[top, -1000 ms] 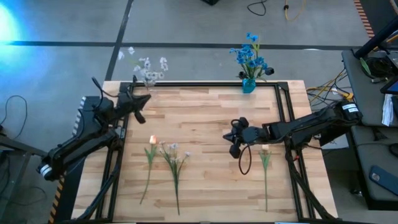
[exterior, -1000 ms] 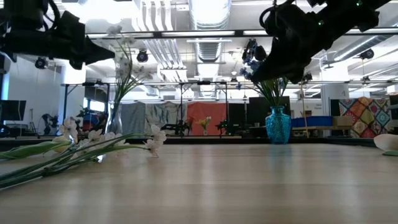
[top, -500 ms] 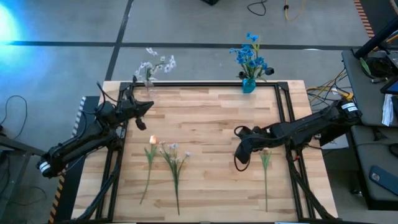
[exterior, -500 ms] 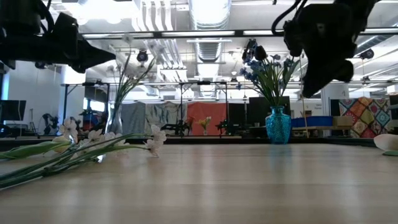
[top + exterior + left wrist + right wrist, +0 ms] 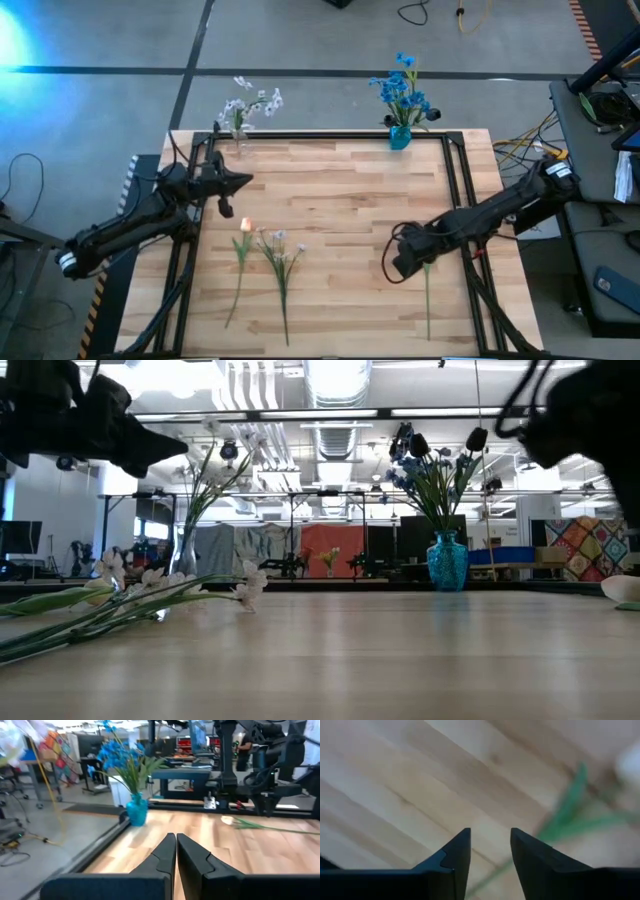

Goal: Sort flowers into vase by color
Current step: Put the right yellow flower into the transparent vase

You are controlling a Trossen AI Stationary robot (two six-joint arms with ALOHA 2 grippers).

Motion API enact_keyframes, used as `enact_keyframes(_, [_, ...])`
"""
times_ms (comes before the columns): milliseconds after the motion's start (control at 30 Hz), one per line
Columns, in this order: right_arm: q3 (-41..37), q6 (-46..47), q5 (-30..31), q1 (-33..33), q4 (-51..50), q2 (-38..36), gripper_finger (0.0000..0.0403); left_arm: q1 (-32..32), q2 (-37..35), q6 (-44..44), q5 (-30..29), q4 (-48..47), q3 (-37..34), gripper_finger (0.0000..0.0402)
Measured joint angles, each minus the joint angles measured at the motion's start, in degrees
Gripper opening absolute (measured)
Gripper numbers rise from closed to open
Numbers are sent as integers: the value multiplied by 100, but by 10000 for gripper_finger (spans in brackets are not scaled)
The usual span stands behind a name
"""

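Blue flowers (image 5: 403, 88) and white flowers (image 5: 250, 103) sit in vases; three stems remain on table (image 5: 340, 200). Left tool (image 5: 236, 181) closed, empty; right tool (image 5: 405, 266) parted over peach flower (image 5: 427, 262), empty.

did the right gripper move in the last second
Yes. In the high view the right gripper has dropped toward the table's near edge, away from the blue vase, beside the lying stem.

From above, my right gripper (image 5: 404, 266) covers the bud of the flower (image 5: 428, 290) beside it. The clear vase (image 5: 238, 140) is barely discernible. In the right wrist view the stem (image 5: 560, 827) is a green blur.
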Motion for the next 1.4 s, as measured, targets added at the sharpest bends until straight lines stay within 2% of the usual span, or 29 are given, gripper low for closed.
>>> enact_keyframes(267, [-647,2088,-343,432,-9,190,135,-147,300,-83,-169,89,-11,0])
enact_keyframes(400, [-1010,2623,-394,488,38,255,122,-143,312,-135,-312,184,-11,0])
enact_keyframes(667, [-1470,2625,-197,480,1000,255,95,-143,301,-233,-312,138,-17,0])
enact_keyframes(867, [-1524,2433,-185,480,1077,247,81,-143,317,-331,-317,182,-20,0])
enact_keyframes(967, [-1451,2146,-78,481,1046,258,61,-147,317,-513,-312,217,-20,0])
enact_keyframes(1033, [-1298,2000,335,489,980,262,42,-150,315,-570,-314,331,-67,0])
enact_keyframes(1133, [-911,1828,1414,485,750,212,18,-150,328,-885,-314,796,-276,0])
enact_keyframes(1300, [-331,830,2894,411,768,207,15,-150,374,-1499,-275,1951,-834,0])
enact_keyframes(1400, [-108,32,3596,257,911,209,14,-153,416,-1663,-25,2084,-862,0])
